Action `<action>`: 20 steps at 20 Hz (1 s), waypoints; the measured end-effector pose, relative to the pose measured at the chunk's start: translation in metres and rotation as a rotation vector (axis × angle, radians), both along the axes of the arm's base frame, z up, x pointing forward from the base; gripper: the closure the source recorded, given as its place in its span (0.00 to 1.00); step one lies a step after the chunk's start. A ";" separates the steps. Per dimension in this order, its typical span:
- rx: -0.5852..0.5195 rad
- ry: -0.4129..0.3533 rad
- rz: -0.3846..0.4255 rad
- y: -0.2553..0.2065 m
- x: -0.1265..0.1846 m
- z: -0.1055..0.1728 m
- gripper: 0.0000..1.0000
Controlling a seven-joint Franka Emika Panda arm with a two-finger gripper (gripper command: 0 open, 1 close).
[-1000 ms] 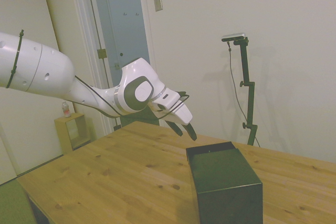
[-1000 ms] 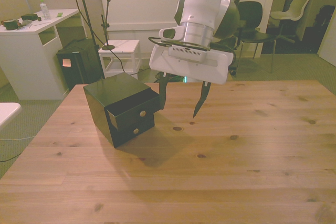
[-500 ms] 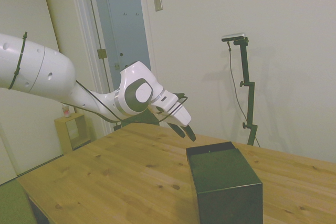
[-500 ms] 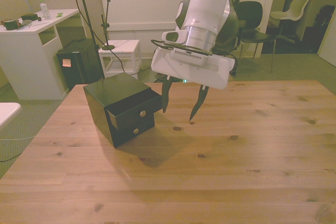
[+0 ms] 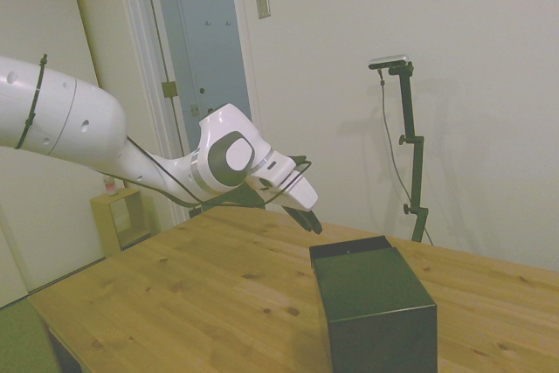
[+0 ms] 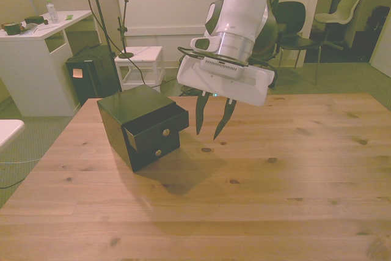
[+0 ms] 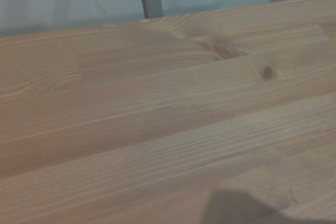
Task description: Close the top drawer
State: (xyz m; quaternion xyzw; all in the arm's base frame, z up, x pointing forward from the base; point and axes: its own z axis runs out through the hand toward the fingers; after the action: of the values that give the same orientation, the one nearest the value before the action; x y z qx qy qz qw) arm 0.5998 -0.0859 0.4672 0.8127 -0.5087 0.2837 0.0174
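The black cabinet (image 6: 137, 105) stands on the wooden table (image 6: 275, 181) toward the front view's left. Its top drawer (image 6: 156, 126) sticks out a little, its front carrying a small round knob; the lower drawer (image 6: 160, 150) sits flush. In the side view the cabinet (image 5: 371, 303) shows its back, with the top drawer's rim (image 5: 349, 245) jutting past its far edge. My gripper (image 6: 207, 134) hangs well above the table, to the front view's right of the drawer front and apart from it. It is open with a narrow gap and holds nothing. The side view shows the gripper (image 5: 311, 223) level with the drawer. The wrist view holds bare table planks (image 7: 157, 119), with the wall and a stand's post beyond them.
Behind the table stand a white desk (image 6: 36, 47), a black bin (image 6: 91, 74), a small white side table (image 6: 139, 59) and chairs (image 6: 293, 25). The tabletop stretches bare to the front view's right and toward the near edge.
The fingers have drawn closer together, the gap roughly halved. The gripper has come down slightly and shifted a touch toward the front view's right of the drawer. The drawer has not moved.
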 end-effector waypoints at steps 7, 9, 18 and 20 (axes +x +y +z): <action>-0.013 -0.027 0.007 0.000 -0.004 -0.011 1.00; -0.026 -0.032 0.010 -0.001 -0.005 -0.013 1.00; -0.056 -0.056 -0.034 -0.008 -0.009 -0.011 1.00; -0.054 -0.059 -0.042 -0.008 -0.013 -0.011 1.00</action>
State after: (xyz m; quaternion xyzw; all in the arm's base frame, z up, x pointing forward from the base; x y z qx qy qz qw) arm 0.5873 -0.0936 0.4562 0.7923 -0.5181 0.3207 0.0303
